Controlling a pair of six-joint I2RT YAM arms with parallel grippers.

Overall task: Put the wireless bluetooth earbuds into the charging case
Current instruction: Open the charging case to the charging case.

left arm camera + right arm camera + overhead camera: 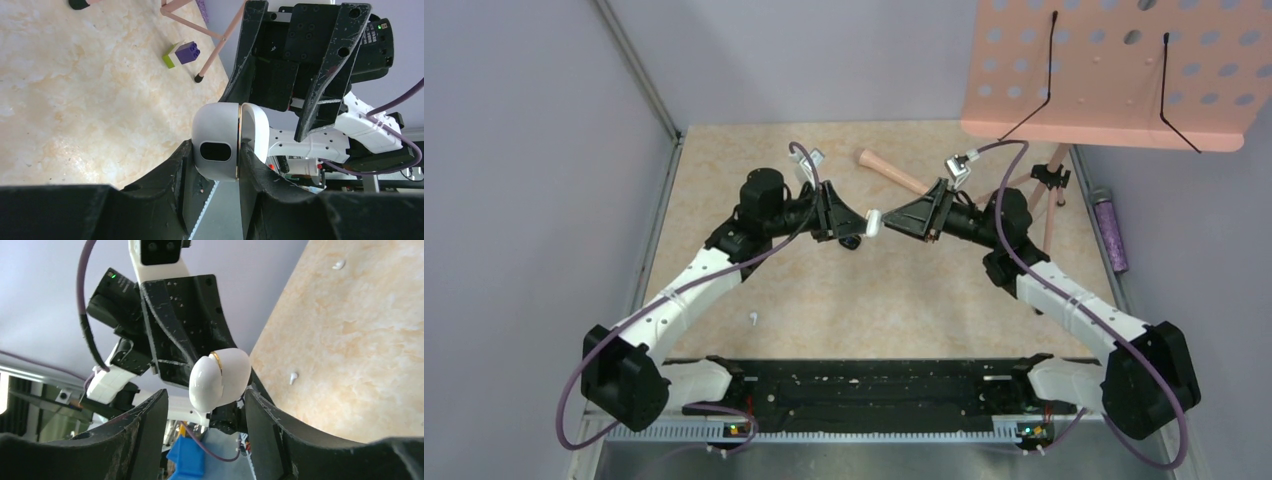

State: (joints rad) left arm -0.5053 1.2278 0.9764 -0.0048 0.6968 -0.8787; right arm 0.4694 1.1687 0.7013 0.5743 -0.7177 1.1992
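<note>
Although they are almost too small to judge, the wireless bluetooth earbuds (293, 376) appear to be the two white specks lying loose on the table (904, 300), well apart from each other and well away from the charging case (873, 222). From above, only one such speck shows, just beside the left arm's forearm.

The case is white and rounded, its two halves meeting at a thin gold seam. It hangs above the middle of the table, clear of the surface. The left gripper (220, 162) is clamped on it, one finger pressed to each side of the lower half.

The right gripper (205, 415) faces it from the opposite side with its jaws apart. The case's other half sits just ahead of the fingertips, not yet between them.

Farther back on the table lies a pale wooden handle (889, 170), and at the right a purple and green toy brick (182, 53). A pink perforated stand (1114, 70) rises at the far right, with a purple tube (1110, 230) beside its legs.
</note>
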